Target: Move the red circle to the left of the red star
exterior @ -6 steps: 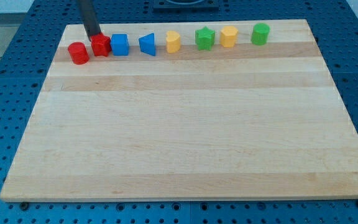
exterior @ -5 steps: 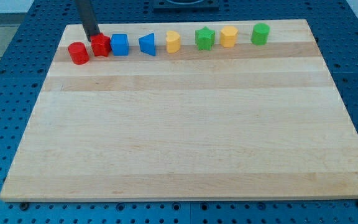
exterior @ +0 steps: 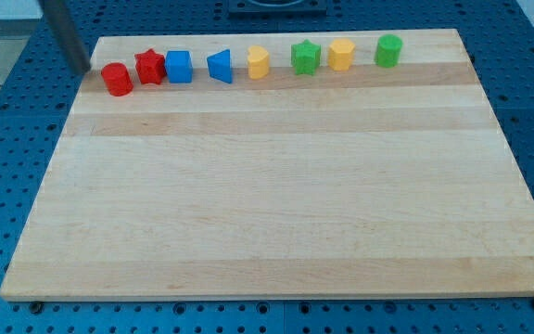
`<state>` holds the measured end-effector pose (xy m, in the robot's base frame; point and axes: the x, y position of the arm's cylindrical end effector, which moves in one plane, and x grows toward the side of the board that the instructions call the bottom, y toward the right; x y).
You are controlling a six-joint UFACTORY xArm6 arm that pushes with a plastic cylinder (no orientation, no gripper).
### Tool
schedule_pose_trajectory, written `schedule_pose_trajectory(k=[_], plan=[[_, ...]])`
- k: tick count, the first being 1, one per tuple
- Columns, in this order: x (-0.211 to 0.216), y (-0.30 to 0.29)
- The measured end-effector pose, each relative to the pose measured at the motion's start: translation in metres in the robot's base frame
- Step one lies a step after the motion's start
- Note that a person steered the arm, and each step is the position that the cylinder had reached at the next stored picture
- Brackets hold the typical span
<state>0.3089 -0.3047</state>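
Sitting just left of red star (exterior: 149, 66), red circle (exterior: 117, 79); my tip (exterior: 83, 69) left of both, no hand/labels.

Setting: you're looking at a lab bench | Evidence: blue perforated mounting plate (exterior: 26, 139) surrounding the wooden board (exterior: 276, 204) | coloured test blocks lined along the board's top edge

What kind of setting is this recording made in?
Most likely a robotics lab bench: a wooden board lies on a blue perforated table, a row of small coloured blocks runs along the board's top edge, and my tip stands beside the red circle.
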Motion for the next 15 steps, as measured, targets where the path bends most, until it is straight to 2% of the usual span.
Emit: schedule_pose_trajectory(k=[1, 2, 3, 4, 6, 11, 15], plan=[[0.068, 0.005], [0.072, 0.054], [0.048, 0.090], [0.044, 0.112], [0.026, 0.076], [0.013, 0.076], [0.006, 0.051]])
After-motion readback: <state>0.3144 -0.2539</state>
